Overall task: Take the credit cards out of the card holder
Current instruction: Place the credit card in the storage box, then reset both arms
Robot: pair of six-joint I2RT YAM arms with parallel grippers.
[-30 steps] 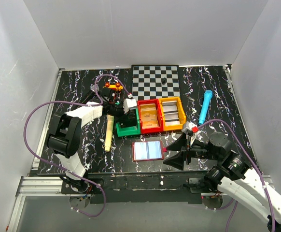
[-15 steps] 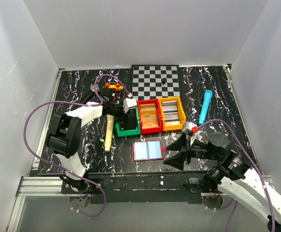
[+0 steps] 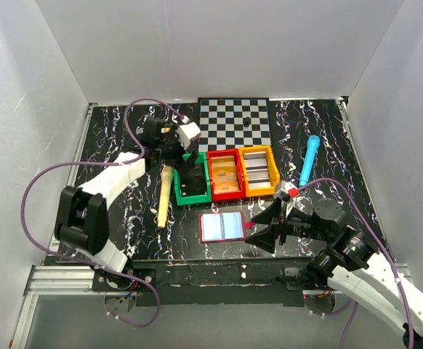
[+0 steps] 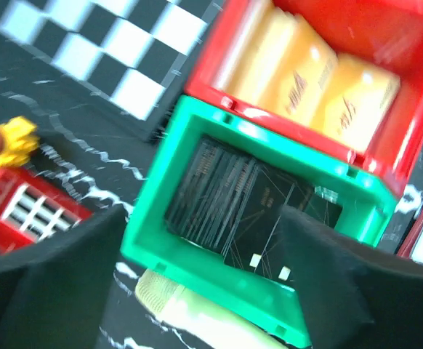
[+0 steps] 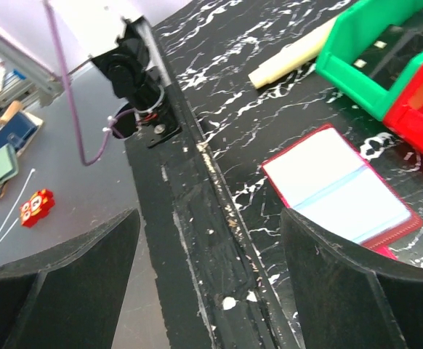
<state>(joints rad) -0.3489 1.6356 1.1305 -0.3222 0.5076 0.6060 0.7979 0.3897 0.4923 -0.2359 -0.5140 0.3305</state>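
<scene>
Three bins stand side by side mid-tabletop (image 3: 328, 131): a green bin (image 3: 192, 196) on the left, a red bin (image 3: 209, 174) in the middle and a yellow bin (image 3: 275, 173) on the right. Dark credit cards (image 4: 248, 203) lie in the green one, tan-orange credit cards (image 4: 320, 87) in the red one and pale grey credit cards (image 3: 259, 166) in the yellow one.

The card holder (image 3: 222, 227) lies open and flat on the tabletop, nearer than the bins and close to the near edge. Its pale bluish sleeves face up and its short red tab (image 3: 248, 227) points right.

The left pincer (image 3: 181, 156) hangs above the far end of the green bin. Its fingers (image 4: 51, 269) are spread apart with nothing between them, and the dark cards show in the gap. The right pincer (image 3: 266, 227) hangs raised just right of the card holder's tab. It is released wide and grips nothing, and its fingers (image 5: 357, 283) frame the holder and the tabletop's near edge.

A cream stick (image 3: 165, 198) lies left of the green bin, running near to far. A checkered board (image 3: 235, 123) lies beyond the bins, and a blue pen-like tube (image 3: 309, 160) lies to their right. A small red and yellow toy (image 4: 15, 182) sits left of the green bin in the left wrist view.
</scene>
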